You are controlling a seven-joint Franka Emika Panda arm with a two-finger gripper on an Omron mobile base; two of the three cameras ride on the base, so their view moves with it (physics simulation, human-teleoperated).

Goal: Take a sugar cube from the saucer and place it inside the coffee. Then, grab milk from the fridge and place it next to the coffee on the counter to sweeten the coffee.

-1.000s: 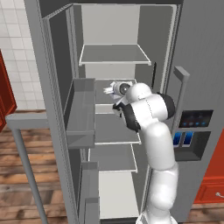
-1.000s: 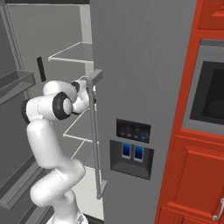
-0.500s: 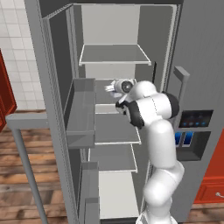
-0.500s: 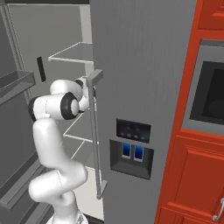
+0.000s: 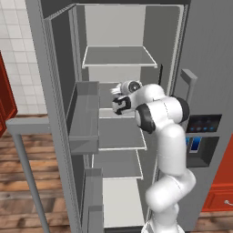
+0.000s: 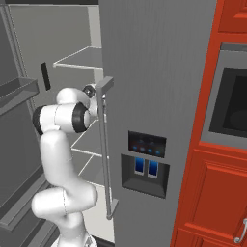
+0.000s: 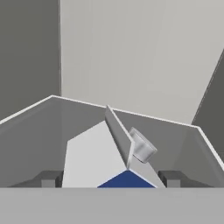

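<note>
step: milk grab | gripper (image 7: 111,178): we reach into the open fridge (image 5: 59,91), jaws still open around the milk (image 7: 109,162) on both sides | milk: right between our fingertips, gable top ahead | why: carton must be held to lift out.

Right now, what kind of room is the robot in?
Most likely a kitchen. A tall grey fridge stands open with pale shelves inside, red cabinets sit beside it, and a milk carton is right in front of the robot's gripper.

white blue-marked milk (image 7: 100,159) on shelf inside open grey fridge (image 5: 63,113).
</note>
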